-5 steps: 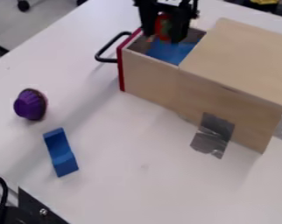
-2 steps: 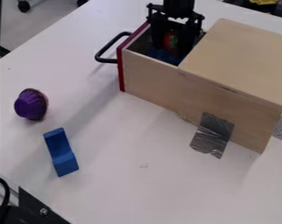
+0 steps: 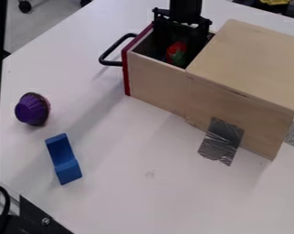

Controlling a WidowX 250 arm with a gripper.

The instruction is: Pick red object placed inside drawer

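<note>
End effector (image 3: 179,45) down in the open drawer (image 3: 150,75), red object (image 3: 175,51) at its lower end, grip state unclear.

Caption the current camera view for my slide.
Claw down in the open drawer at the red-and-green object; purple cupcake toy outside.

A white table (image 3: 131,201) spreads beneath the jaws and well out around them, with soft shadows (image 3: 91,112) across its top. Left of the jaws in the view, past the table's edge, lies grey floor (image 3: 36,25) with a dark caster (image 3: 24,6).
</note>
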